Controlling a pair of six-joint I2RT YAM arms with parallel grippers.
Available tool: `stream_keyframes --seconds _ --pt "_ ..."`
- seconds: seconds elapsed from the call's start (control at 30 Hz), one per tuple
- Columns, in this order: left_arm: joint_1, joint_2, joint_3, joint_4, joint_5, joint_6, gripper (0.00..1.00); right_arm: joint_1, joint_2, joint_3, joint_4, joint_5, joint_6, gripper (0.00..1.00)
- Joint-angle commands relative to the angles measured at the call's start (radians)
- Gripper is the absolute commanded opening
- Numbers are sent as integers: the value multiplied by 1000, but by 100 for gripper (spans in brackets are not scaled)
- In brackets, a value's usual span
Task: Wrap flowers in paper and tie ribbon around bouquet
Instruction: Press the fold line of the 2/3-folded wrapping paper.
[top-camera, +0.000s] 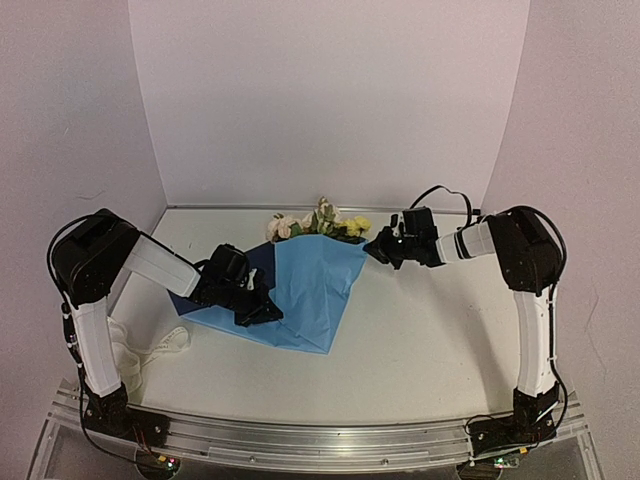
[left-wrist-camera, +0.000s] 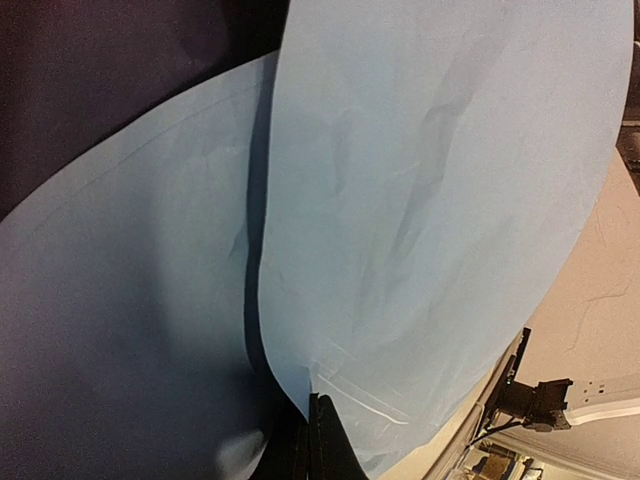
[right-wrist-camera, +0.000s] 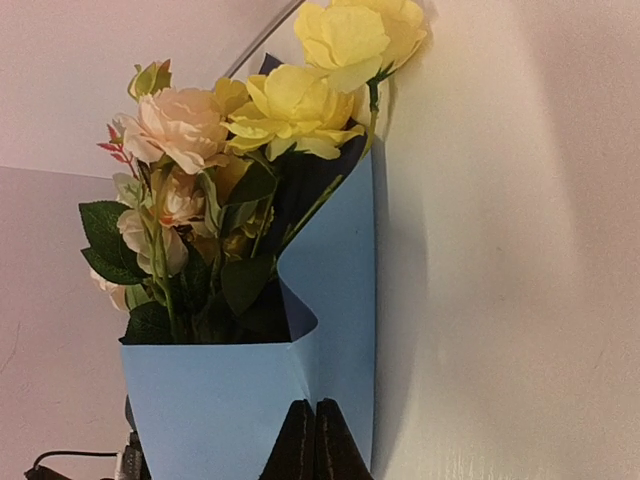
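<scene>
The light-blue paper (top-camera: 305, 285) lies mid-table, folded over the stems of the flowers (top-camera: 320, 222), whose pink, cream and yellow blooms stick out at its far edge. My left gripper (top-camera: 262, 312) is shut on the paper's near-left fold; in the left wrist view the fingertips (left-wrist-camera: 330, 445) pinch the sheet's edge (left-wrist-camera: 420, 180). My right gripper (top-camera: 375, 250) is shut on the paper's far-right corner. Its wrist view shows the blooms (right-wrist-camera: 270, 110) rising from the blue wrap (right-wrist-camera: 210, 400), with creases running to the closed fingertips (right-wrist-camera: 335, 445). The off-white ribbon (top-camera: 160, 345) lies loose beside the left arm.
White walls enclose the table on the left, back and right. An aluminium rail (top-camera: 320, 440) carrying both arm bases runs along the near edge. The paper's darker inner side (top-camera: 262, 258) shows next to the left wrist.
</scene>
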Motion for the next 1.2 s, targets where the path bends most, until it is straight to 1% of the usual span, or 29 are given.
stream_keyframes --seconds 0.0,0.17,0.33,0.7,0.73,0.83,0.87,0.9,0.97,1.03,1.17 --pt "2 64 -24 -143 -79 16 0 -2 -89 9 -139 34 -105 0" --pt "6 54 -58 -151 -98 16 0 -25 -105 2 -181 39 -123 0" --pt "7 50 -63 -151 -109 20 0 -34 -119 6 -249 57 -150 0" --pt "7 29 -84 -141 -107 31 0 -51 -148 28 -341 70 -180 1" --pt "7 23 -81 -139 -103 33 0 -51 -154 26 -344 68 -180 4" --pt "2 -3 -65 -124 -81 49 0 -46 -191 21 -406 68 -175 20" --pt "-3 -12 -54 -123 -73 62 0 -42 -211 21 -432 72 -180 29" --pt "-7 -23 -42 -127 -68 70 0 -35 -228 21 -460 78 -188 35" --pt "-13 -43 -17 -130 -58 80 0 -16 -271 13 -509 99 -207 45" --pt "-16 -65 -1 -128 -50 81 0 3 -311 -6 -547 123 -212 51" --pt "-18 -94 3 -116 -31 76 0 73 -389 -40 -612 153 -195 52"
